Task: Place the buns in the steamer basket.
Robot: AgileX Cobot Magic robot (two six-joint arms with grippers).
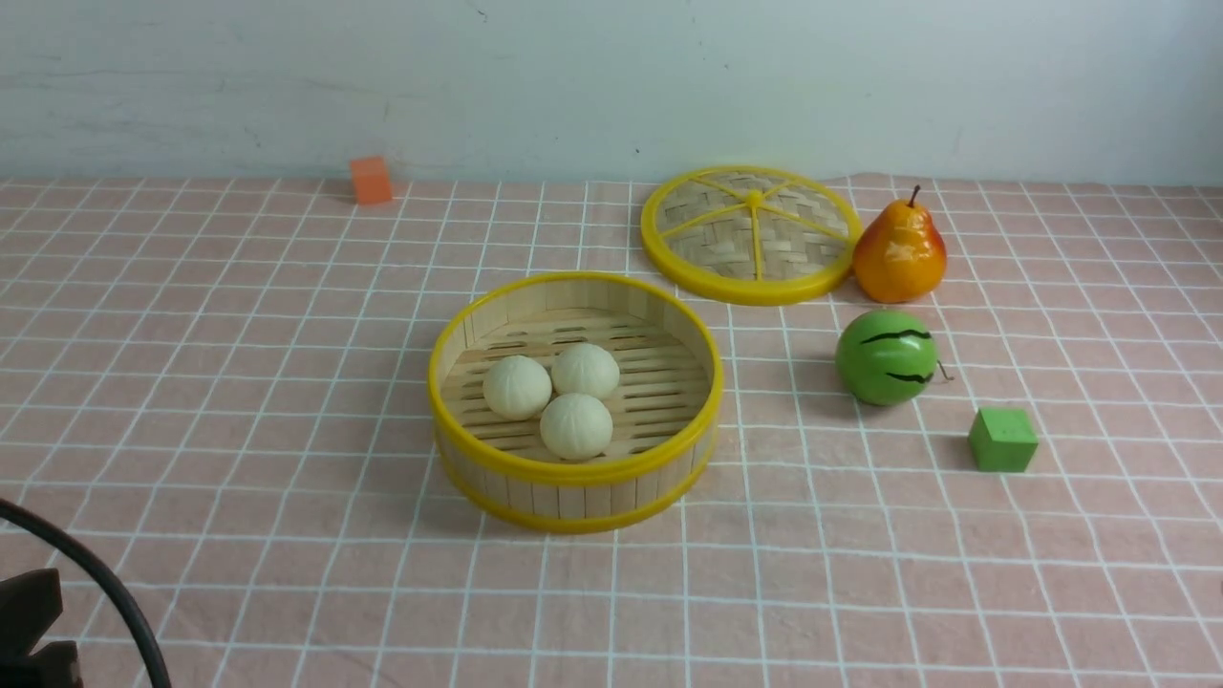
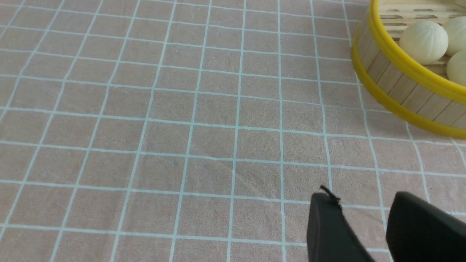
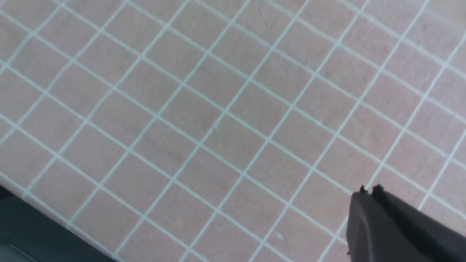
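Noted: 3 buns (image 1: 575, 426) sit inside the steamer basket (image 1: 573, 521) near the tablecloth's middle; my left fingers (image 2: 362, 218) are parted and empty, my right (image 3: 364, 194) closed, both well apart from it, left nearer, so I judge only withdrawal remains.

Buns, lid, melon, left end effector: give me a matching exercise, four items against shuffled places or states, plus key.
1. buns
2. woven lid
3. green striped melon
4. left end effector

A. leaning against nothing, fingers apart, empty
B. inside the steamer basket
C. between the pear and the green cube
D. beside the pear, on its left

1-B, 2-D, 3-C, 4-A
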